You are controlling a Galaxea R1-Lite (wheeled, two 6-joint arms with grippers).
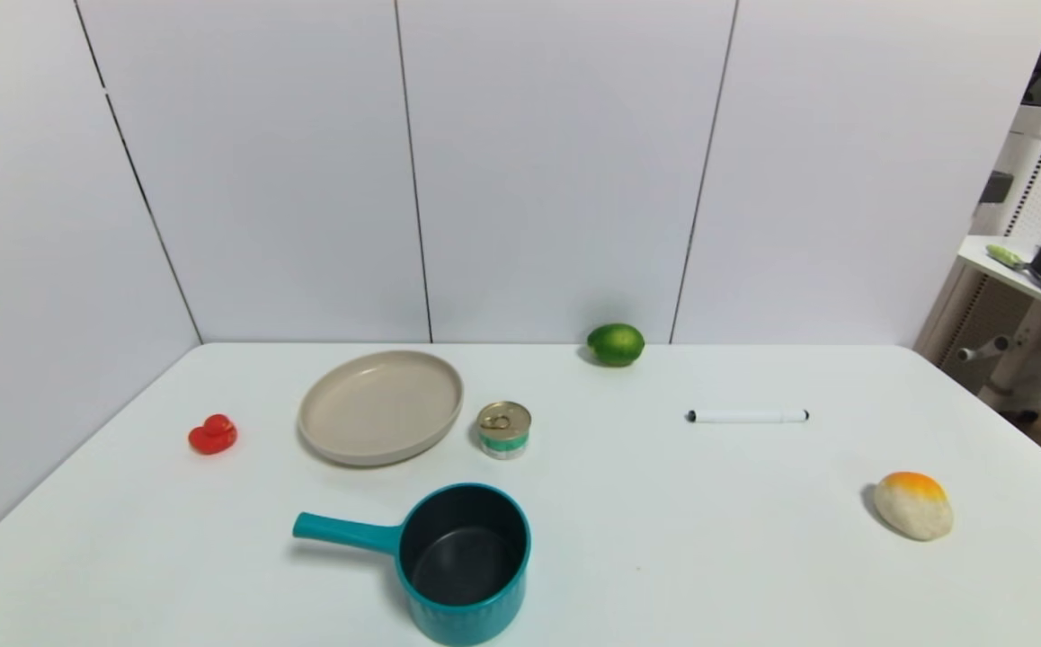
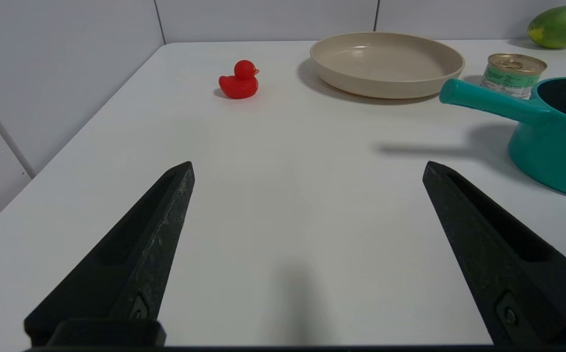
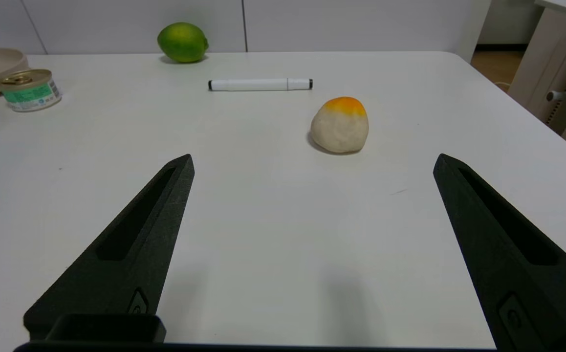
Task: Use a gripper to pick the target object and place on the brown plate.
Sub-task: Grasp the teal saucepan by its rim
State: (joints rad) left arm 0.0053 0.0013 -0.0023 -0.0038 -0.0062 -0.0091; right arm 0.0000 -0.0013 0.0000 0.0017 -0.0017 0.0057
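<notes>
The teal saucepan (image 1: 465,562) stands upright near the table's front middle, its handle pointing toward the left; it also shows in the left wrist view (image 2: 554,129). The beige-tan plate (image 1: 380,406) lies empty behind it to the left, and shows in the left wrist view (image 2: 386,63). Neither gripper shows in the head view. My left gripper (image 2: 307,168) is open and empty, low over bare table, with the saucepan ahead and off to one side. My right gripper (image 3: 312,161) is open and empty over the table's right part.
A small tin can (image 1: 503,429) stands right of the plate. A red toy duck (image 1: 213,434) sits left of it. A lime (image 1: 616,344) lies by the back wall, a white marker (image 1: 746,416) at right, and a white-orange stone (image 1: 913,505) at far right.
</notes>
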